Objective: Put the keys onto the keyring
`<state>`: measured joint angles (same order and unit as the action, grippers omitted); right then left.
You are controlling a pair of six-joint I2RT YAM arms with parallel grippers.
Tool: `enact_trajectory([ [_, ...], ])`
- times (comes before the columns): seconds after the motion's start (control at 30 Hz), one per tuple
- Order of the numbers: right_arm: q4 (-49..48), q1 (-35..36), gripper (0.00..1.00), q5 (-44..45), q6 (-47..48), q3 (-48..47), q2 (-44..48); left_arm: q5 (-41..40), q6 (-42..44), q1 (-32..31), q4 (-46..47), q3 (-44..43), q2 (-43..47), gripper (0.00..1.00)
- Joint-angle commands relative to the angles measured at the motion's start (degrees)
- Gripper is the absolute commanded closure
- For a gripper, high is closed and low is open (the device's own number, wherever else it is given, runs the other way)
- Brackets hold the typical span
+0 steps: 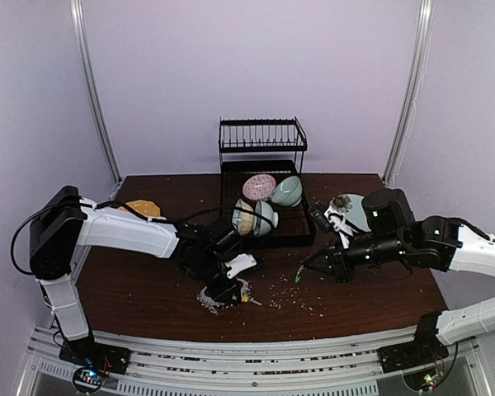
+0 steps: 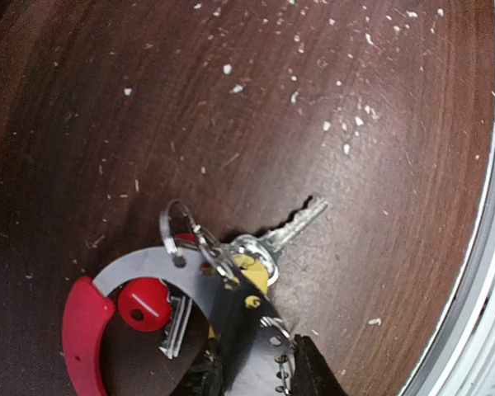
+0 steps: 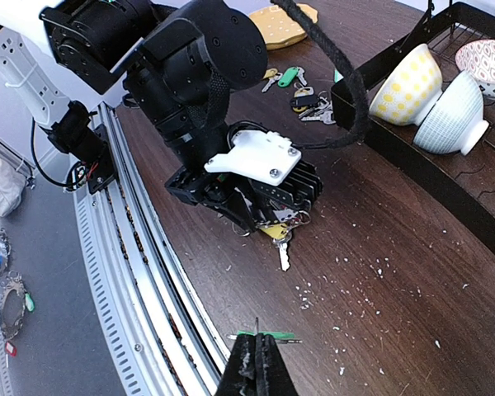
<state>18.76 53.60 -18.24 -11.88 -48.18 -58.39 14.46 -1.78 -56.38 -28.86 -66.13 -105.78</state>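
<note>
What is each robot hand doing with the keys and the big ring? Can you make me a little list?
left gripper: shut on the keyring, down at the table
right gripper: shut on a green-tagged key, apart from the ring
keys at the ring: yellow-tagged key, red-tagged key
spare keys: lying on the table beside the dish rack
table surface: dark wood with white crumbs

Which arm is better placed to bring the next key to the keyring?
Right. The right hand is already shut on a green-tagged key and points toward the left hand, which is occupied gripping the keyring by the table.
</note>
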Motion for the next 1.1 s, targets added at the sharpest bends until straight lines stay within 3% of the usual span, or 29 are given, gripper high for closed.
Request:
enact_trajectory([
  [0.0,0.22,-0.25,1.0,0.52,1.18,-0.33,0.37,-2.76,2.1,0.04,2.32,-0.5,-0.55,0.65],
  [0.2,0.13,-0.25,1.0,-0.28,2.08,-0.15,-0.37,4.34,4.4,0.04,12.51,3.61,8.09,0.46],
  [0.37,-0.14,-0.32,1.0,-1.39,3.22,0.36,-0.03,4.56,9.4,0.04,17.16,6.74,15.82,0.5],
  [0.43,-0.34,-0.31,1.0,-1.82,4.05,0.46,-0.02,8.59,15.56,0.0,17.14,7.92,18.67,0.5],
  [0.53,0.18,-0.32,1.0,-2.08,5.96,0.46,-0.14,11.58,31.64,-1.97,11.85,8.94,20.67,0.51],
  [0.63,0.84,-0.41,1.0,-2.28,7.54,0.78,0.35,6.9,41.74,-5.98,5.29,7.5,18.06,0.6],
  [0.7,1.23,-0.62,1.0,-2.4,8.36,1.31,1.11,2.94,43.94,-8.23,0.98,5.11,14.28,0.7],
  [0.8,1.28,-0.88,1.0,-2.69,8.91,2.47,2.75,0.56,45.93,-10.65,-1.52,4.02,10.28,0.73],
  [1.07,0.99,-1.78,1.0,-3.34,9.72,4.5,4.65,-14.17,52.29,-13.14,9.83,8.18,8.26,0.71],
])
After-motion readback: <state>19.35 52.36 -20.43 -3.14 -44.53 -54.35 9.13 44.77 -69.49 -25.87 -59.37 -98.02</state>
